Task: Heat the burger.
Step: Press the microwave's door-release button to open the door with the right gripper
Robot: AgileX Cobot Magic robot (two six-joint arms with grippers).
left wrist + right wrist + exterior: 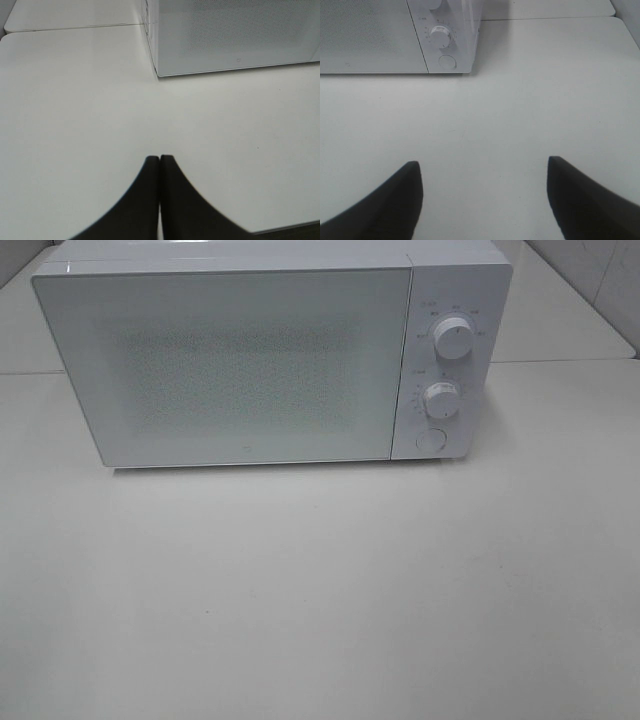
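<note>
Broad white matte table (320, 620), filling the lower part of the high view and running under everything else. Toward its back, a white box-shaped microwave oven (270, 355), upright, front turned to the high camera. Across most of that front, a pale frosted glass door (200, 370) with a dotted panel, closed flush against the body. On the narrow control strip right of the door, a white round upper knob (454, 340), a white round lower knob (440, 397) just beneath it, and a flat round button (430, 440) at the bottom. No sight of the burger in any view; nothing discernible through the dotted panel. Out in front of the oven's door corner and apart from it, the black left tool (160, 159), fingers pressed together tip to tip, nothing between them. Facing the oven's control corner, the black right tool (483, 161), fingers spread wide, gripping nothing.
</note>
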